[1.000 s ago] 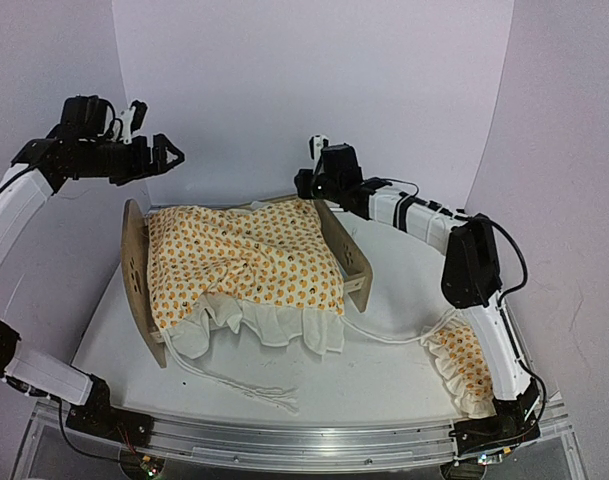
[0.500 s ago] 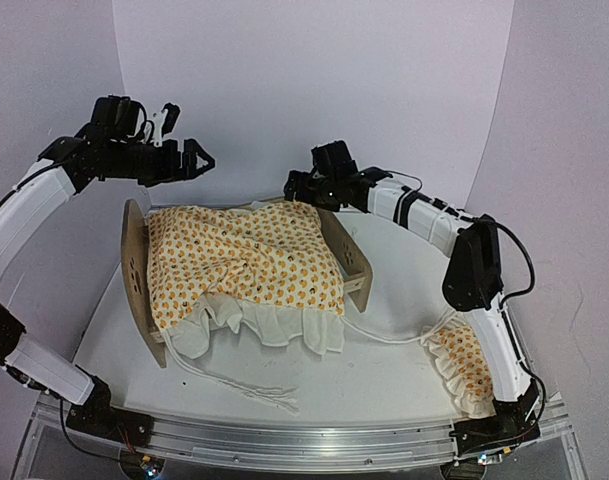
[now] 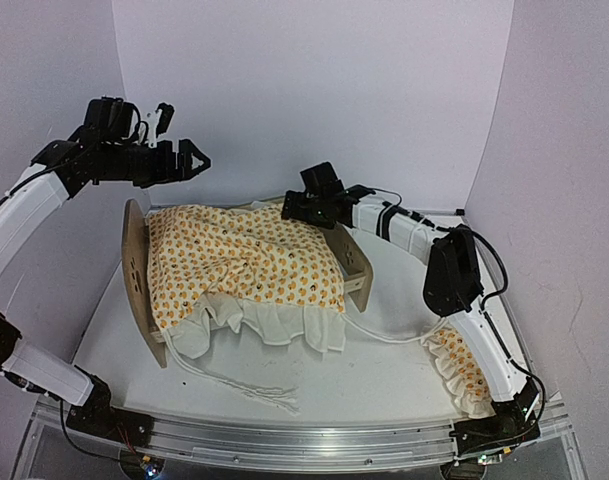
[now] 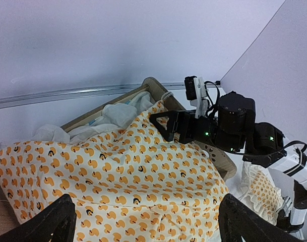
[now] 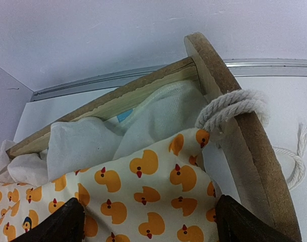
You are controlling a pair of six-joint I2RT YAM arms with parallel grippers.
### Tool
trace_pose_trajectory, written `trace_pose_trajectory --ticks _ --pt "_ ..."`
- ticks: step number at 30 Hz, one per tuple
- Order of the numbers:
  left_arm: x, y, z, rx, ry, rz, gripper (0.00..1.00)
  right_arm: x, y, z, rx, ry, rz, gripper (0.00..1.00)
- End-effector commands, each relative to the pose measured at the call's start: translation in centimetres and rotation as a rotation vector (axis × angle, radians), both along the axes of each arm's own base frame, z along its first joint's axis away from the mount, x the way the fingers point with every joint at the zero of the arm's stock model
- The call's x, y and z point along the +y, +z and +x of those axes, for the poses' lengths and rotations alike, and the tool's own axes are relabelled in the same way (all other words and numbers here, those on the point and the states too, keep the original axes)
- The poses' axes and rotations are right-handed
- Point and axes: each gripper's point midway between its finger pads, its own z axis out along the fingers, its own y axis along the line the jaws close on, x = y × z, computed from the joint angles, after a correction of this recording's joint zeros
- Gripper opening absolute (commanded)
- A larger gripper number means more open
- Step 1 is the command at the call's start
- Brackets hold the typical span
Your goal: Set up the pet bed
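The pet bed [image 3: 134, 268] is a light-wood frame with rounded end boards, almost wholly covered by the orange-duck quilt [image 3: 244, 262], whose white ruffle hangs over the near side. My left gripper [image 3: 198, 160] is open and empty, raised above the bed's far left corner. In the left wrist view the gripper [image 4: 145, 222] looks down on the quilt [image 4: 123, 186]. My right gripper [image 3: 289, 208] is open, low over the quilt's far right corner by the right end board [image 3: 350, 255]. In the right wrist view the gripper [image 5: 150, 222] straddles the quilt corner [image 5: 148, 191]. A sliver of blue mattress [image 5: 124, 115] shows.
A white rope [image 3: 384, 335] is looped over the right end board [image 5: 229, 91] and trails across the table to the right. The small ruffled pillow [image 3: 464, 365] lies by the right arm's base. White backdrop walls close the far side and both flanks.
My left gripper swung right to above the bed's far left corner, then stayed. My right gripper moved left and down onto the quilt's far right corner.
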Motion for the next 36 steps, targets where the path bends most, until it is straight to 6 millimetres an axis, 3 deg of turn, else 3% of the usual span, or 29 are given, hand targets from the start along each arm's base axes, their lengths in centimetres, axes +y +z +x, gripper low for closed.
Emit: trace_pose_trajectory --ticks 1,3,7,9,14,16,20,26,28,29,31,33,34,36 --pt "0.3 2.4 -0.3 -0.076 0.010 -0.035 0.99 0.4 0.4 2.1 -0.079 0.004 0.035 0.77" --pt "0.3 2.5 -0.2 -0.079 0.013 -0.033 0.99 1.4 1.3 2.4 -0.123 0.048 0.058 0.63" --pt "0.4 2.6 -0.2 -0.082 0.016 -0.031 0.99 2.7 4.3 3.3 -0.269 0.116 0.074 0.13" --pt "0.5 2.4 -0.1 -0.082 0.021 -0.025 0.99 2.7 6.5 3.8 -0.353 0.120 0.062 0.00" --pt "0.9 2.2 -0.3 -0.084 0.040 -0.017 0.99 1.8 13.2 4.3 -0.574 0.151 0.032 0.00" --pt "1.0 2.2 -0.3 -0.082 0.041 -0.016 0.99 1.2 14.9 4.7 -0.638 0.146 0.022 0.00" --pt "0.9 1.8 -0.2 -0.073 0.043 -0.015 0.99 0.7 14.8 5.6 -0.668 0.178 0.017 0.00" --pt "0.8 1.6 -0.3 -0.062 0.041 -0.022 0.99 1.6 14.3 5.8 -0.764 0.252 -0.042 0.00" --pt "0.8 1.6 -0.4 -0.058 0.038 -0.029 0.99 1.9 14.2 5.9 -0.790 0.277 -0.070 0.04" --pt "0.8 1.6 -0.6 -0.054 0.036 -0.036 0.99 1.9 14.4 5.9 -0.798 0.286 -0.093 0.14" --pt "0.6 1.6 -1.1 -0.047 0.023 -0.051 0.99 1.5 15.4 5.4 -0.780 0.292 -0.111 0.53" --pt "0.5 1.3 -1.7 -0.032 0.012 -0.064 0.99 0.4 16.6 4.6 -0.742 0.276 -0.134 0.81" --pt "0.4 1.1 -2.0 -0.022 0.001 -0.068 0.99 -0.5 17.4 4.2 -0.711 0.253 -0.157 0.91" --pt "0.1 0.3 -2.8 0.000 -0.003 -0.057 0.98 -3.0 19.2 3.2 -0.634 0.193 -0.227 0.98"
